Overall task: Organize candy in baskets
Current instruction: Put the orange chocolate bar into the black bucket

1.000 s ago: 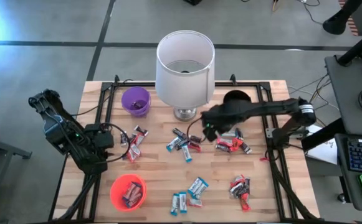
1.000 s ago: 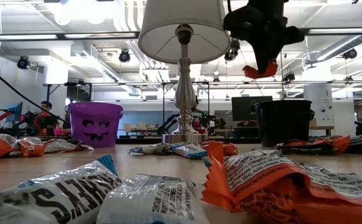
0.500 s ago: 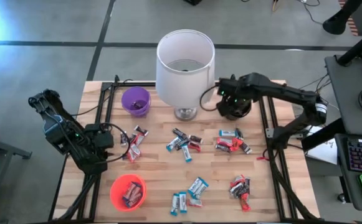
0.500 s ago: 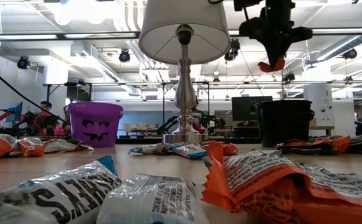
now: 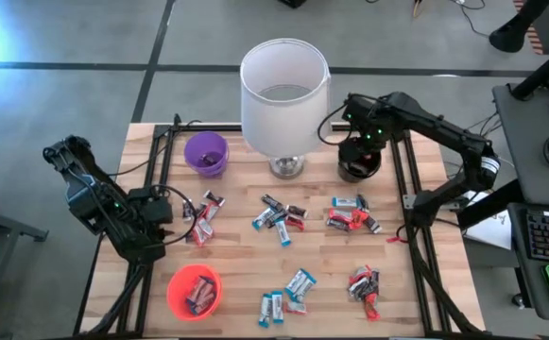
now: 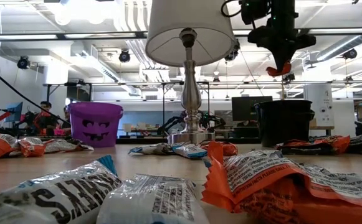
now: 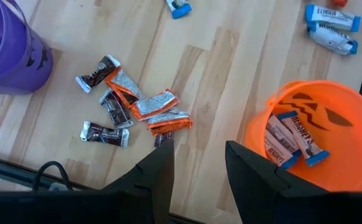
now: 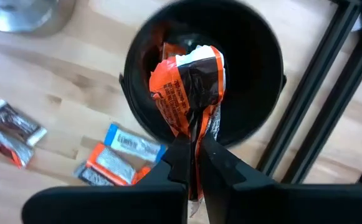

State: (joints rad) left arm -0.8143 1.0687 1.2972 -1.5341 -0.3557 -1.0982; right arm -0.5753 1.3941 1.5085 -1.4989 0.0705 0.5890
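Note:
My right gripper (image 5: 362, 144) hangs over the black basket (image 5: 359, 168) at the table's far right, shut on an orange-red wrapped candy (image 8: 189, 84). In the low view the candy (image 6: 281, 67) is well above the basket's rim (image 6: 285, 103). My left gripper (image 7: 198, 169) waits open at the table's left with nothing between its fingers. It is above bare wood, between a small heap of candy (image 7: 137, 106) and the orange basket (image 7: 330, 106). The orange basket holds a few bars. The purple basket (image 5: 206, 153) stands at the far left. My right gripper pinches one end of the orange-red wrapper (image 8: 194, 127) between its two fingers, which point down from above. The rest of the candy hangs below the fingertips, lifted clear, over the opening of the black basket (image 8: 258, 43).
A white-shaded lamp (image 5: 284, 90) on a metal base (image 5: 287, 168) stands between the purple and black baskets, close to my right arm. Loose candy lies in clusters across the middle (image 5: 276, 215), right (image 5: 352, 215) and near edge (image 5: 288, 295). A black frame rail (image 5: 399, 179) borders the table.
My right gripper, still shut on the orange-red candy, has swung from above the table's middle toward the far right and risen a little. It now hangs over the black basket. The lamp has shifted slightly toward the table's right.

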